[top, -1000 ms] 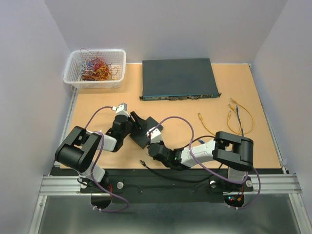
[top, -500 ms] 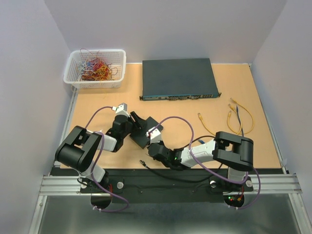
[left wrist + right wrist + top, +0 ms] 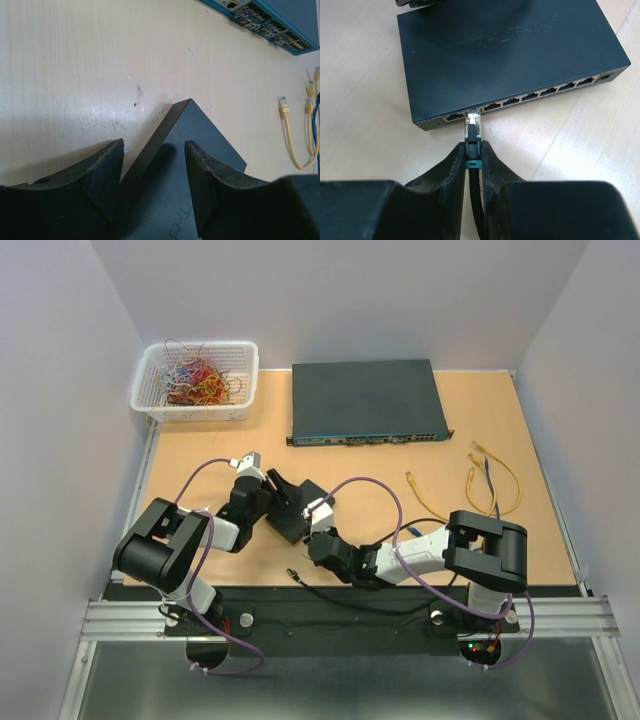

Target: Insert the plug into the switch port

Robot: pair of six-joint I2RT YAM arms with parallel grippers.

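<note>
The left gripper (image 3: 152, 172) straddles one corner of the black switch (image 3: 200, 135), its jaws standing partly apart. The corner lies between the fingers (image 3: 102, 175), but they do not clamp it. To this gripper's right, yellow cables (image 3: 286, 125) lie on the table (image 3: 75, 75). The right gripper (image 3: 473, 148) is drawn narrow, pinching the plug (image 3: 472, 120) with its black cable (image 3: 476, 200) trailing back between the jaws. Straight ahead of its fingertips, the plug's clear tip meets the switch's port row (image 3: 530, 95), near the left end.
</note>
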